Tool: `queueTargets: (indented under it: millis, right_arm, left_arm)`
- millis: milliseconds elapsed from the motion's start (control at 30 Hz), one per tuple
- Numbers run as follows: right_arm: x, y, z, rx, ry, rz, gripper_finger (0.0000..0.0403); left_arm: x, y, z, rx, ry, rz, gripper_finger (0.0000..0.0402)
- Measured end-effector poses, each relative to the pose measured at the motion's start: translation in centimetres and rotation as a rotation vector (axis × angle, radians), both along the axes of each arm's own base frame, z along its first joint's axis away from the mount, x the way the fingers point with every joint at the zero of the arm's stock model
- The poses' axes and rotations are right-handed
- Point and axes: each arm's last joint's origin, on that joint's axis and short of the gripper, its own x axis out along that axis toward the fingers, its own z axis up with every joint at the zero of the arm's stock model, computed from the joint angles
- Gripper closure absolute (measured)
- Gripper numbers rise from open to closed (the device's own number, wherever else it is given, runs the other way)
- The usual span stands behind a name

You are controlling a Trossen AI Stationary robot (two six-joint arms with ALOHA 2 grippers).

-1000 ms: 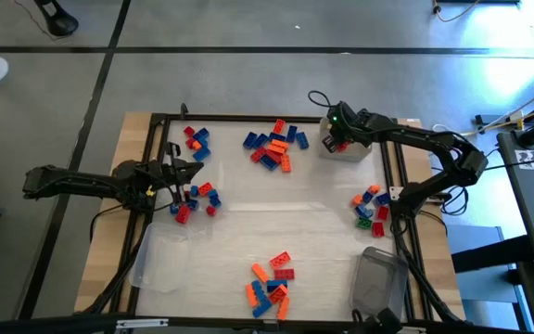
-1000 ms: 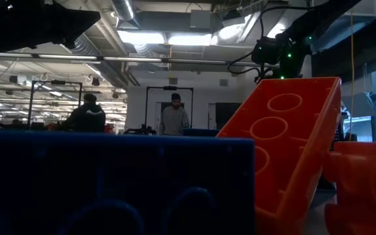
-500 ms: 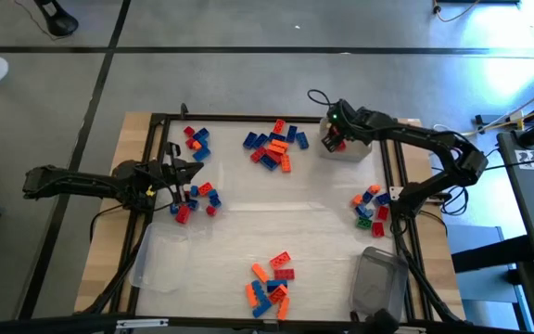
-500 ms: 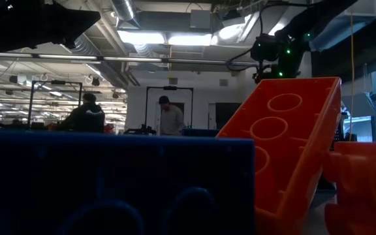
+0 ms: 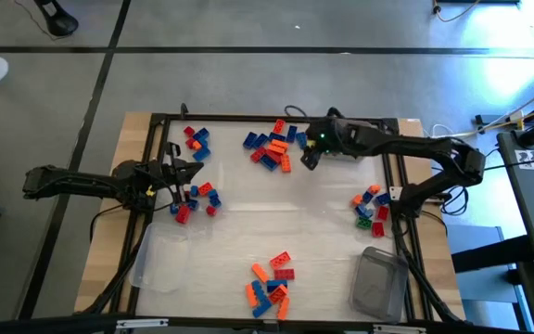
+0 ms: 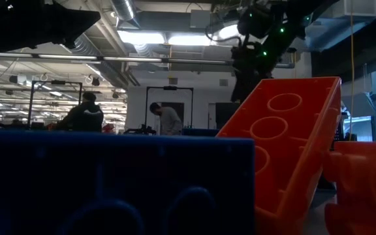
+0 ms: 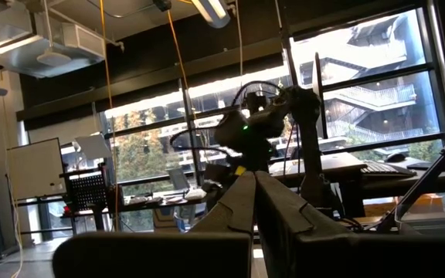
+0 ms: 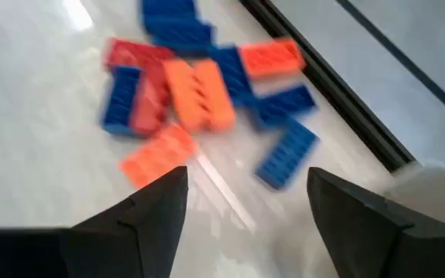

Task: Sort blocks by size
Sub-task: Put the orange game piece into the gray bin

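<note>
Right gripper (image 5: 309,158), jaws spread and empty, beside the blocks (image 5: 272,147); left gripper (image 5: 196,173), jaws clenched, holding nothing visible.

No legible text or labels

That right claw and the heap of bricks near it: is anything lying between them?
No. In the right wrist view, only bare table shows between the right gripper, jaws open, and the heap of bricks. The high view agrees.
</note>
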Motion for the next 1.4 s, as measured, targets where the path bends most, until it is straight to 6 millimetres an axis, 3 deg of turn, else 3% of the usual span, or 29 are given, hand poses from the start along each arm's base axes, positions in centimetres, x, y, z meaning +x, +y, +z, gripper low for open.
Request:
queueTargets:
  millis: [200,433,833,1400]
  right_arm:
    - [1.4,2.0,0.1,0.045,-0.092,0.021,0.0139]
    - [3.2,3.1,-1.7,0.181,-0.150,-0.050,0.0139]
    - [4.9,2.5,-6.4,0.218,-0.062,-0.171,0.0139]
    - [6.7,1.9,-10.1,0.201,-0.084,-0.244,0.0139]
  left_arm:
    - [0.0,0.0,0.0,0.000,0.000,0.000,0.0402]
    - [0.0,0.0,0.0,0.000,-0.001,0.000,0.0402]
    - [0.0,0.0,0.0,0.000,0.000,0.000,0.0402]
    - [0.0,0.0,0.0,0.000,0.000,0.000,0.0402]
